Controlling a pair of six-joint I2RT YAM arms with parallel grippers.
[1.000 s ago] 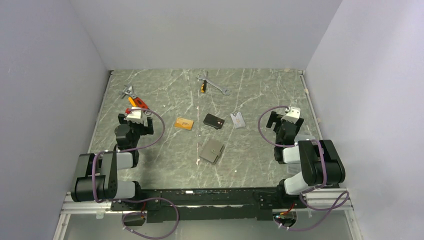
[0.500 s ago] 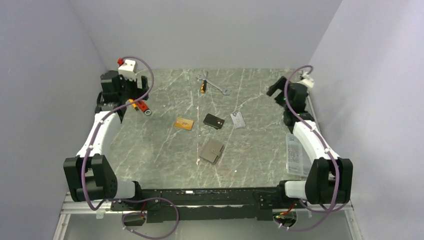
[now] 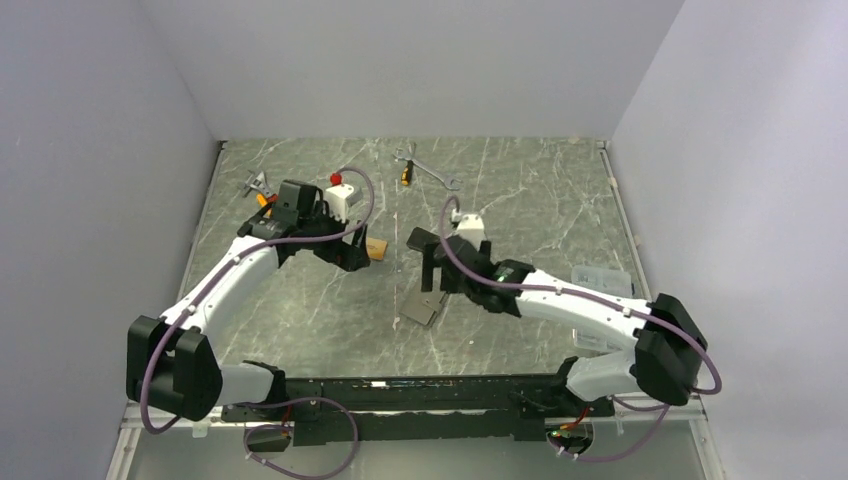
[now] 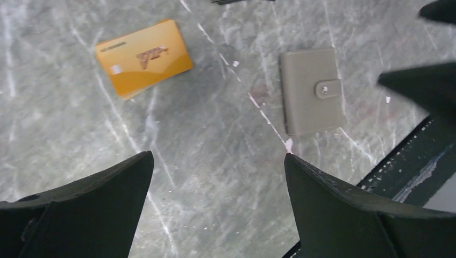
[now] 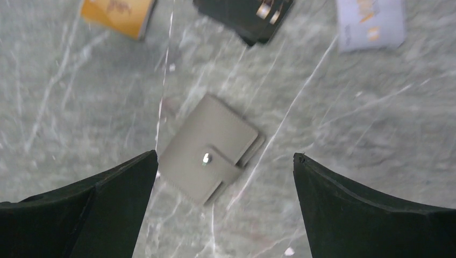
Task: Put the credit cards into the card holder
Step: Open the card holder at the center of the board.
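Grey-green marbled bench (image 3: pixel 520 200) fills the middle of the overhead view, boxed in by pale walls, and both arms reach in over its centre. On the left arm, the left end effector (image 4: pixel 218 156) hangs with its jaws spread wide and nothing between them. The right end effector (image 5: pixel 226 155) is just as wide and just as empty.

Next in size is the card holder (image 5: pixel 209 156). It lies flat and closed, snap tab fastened, at the centre of the right wrist view. That puts it straight below the gap of the right end effector, with clear air between them. In the left wrist view it sits in the upper right, beyond the finger at the lower right of the frame. The orange card (image 4: pixel 143 58) lies face up in the upper left of that view, ahead of the left end effector and not under it. The black card (image 5: pixel 244 13) and the silver-grey card (image 5: pixel 371 24) lie along the top edge of the right wrist view, out of reach of both.

This looks like the approach, with the right arm going for the holder. The holder lies diagonal to the jaws, so the wrist should turn until the fingers straddle it squarely. The snap probably has to be freed before any card goes in. The cards are thin and flat on a hard bench, so they are likely to need an edge tipped up first.
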